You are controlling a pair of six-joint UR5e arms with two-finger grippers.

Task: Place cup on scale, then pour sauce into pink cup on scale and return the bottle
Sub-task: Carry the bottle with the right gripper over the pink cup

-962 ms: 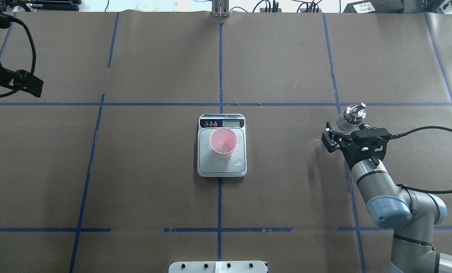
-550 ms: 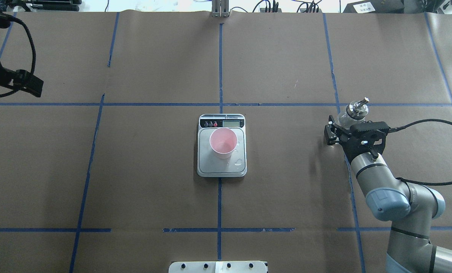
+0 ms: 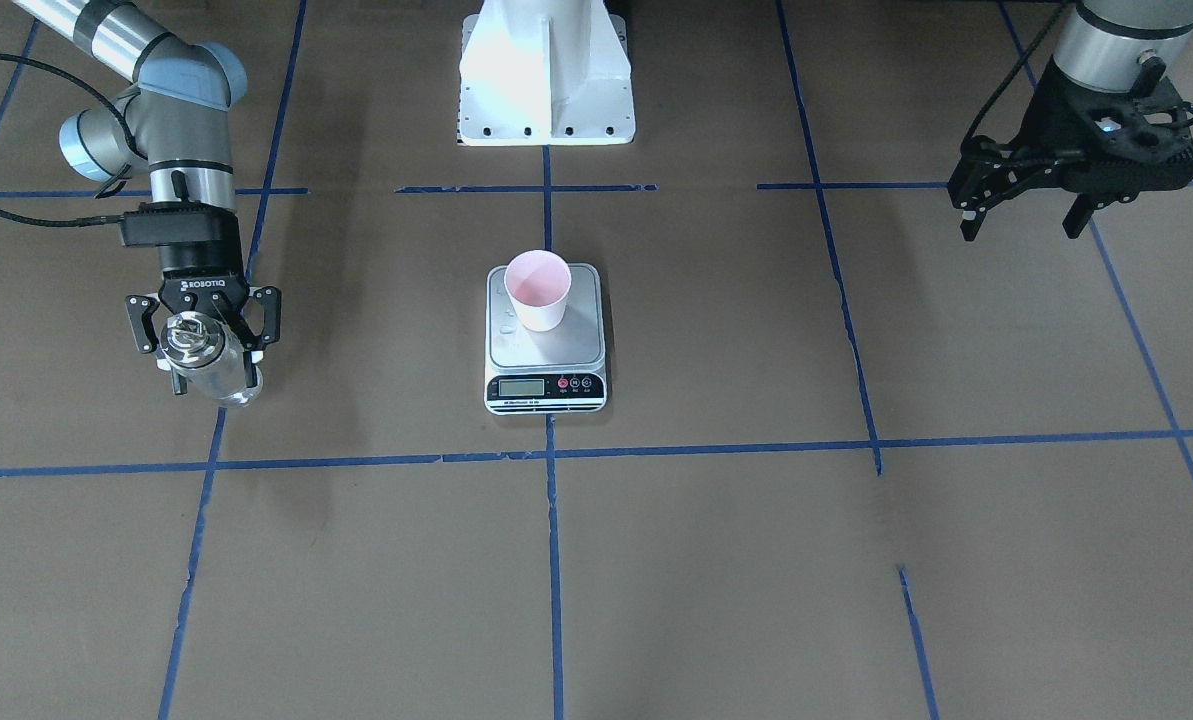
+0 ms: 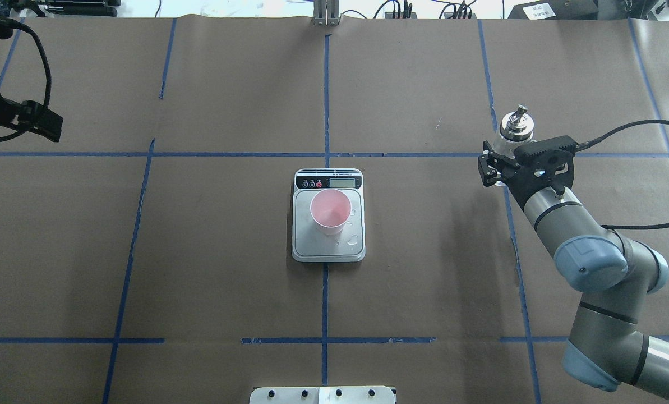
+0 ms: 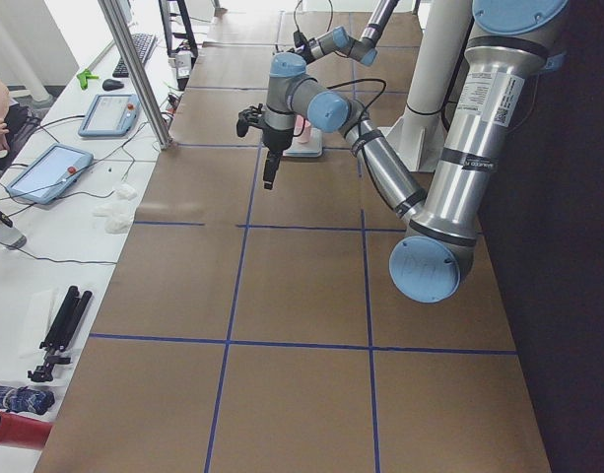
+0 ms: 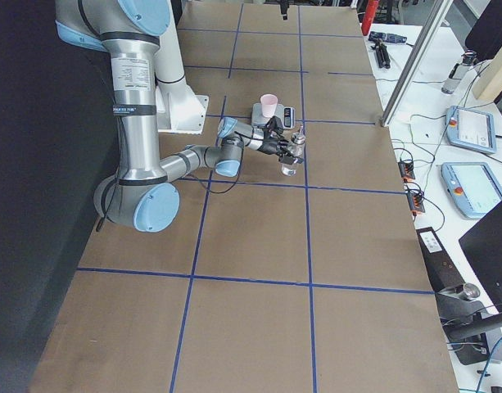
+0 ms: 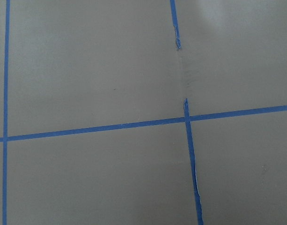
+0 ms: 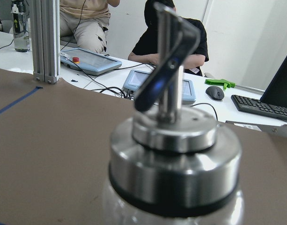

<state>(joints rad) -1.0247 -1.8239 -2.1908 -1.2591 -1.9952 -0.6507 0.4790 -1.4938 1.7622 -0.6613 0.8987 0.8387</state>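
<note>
Twice over, from front and overhead, shows the right gripper (image 3: 213, 372) with fingers closed on opposite sides of the bottle (image 3: 194, 338), upright at the robot's right side of the bench (image 3: 756, 560), well apart from the scale (image 3: 578, 342). Locates the cup (image 3: 537, 288) upright on the scale's silver platform, droplets (image 4: 354, 239) beside it. Shows the left gripper (image 3: 1021, 225) far off at the opposite side, fingers spread wide, holding nothing.
</note>
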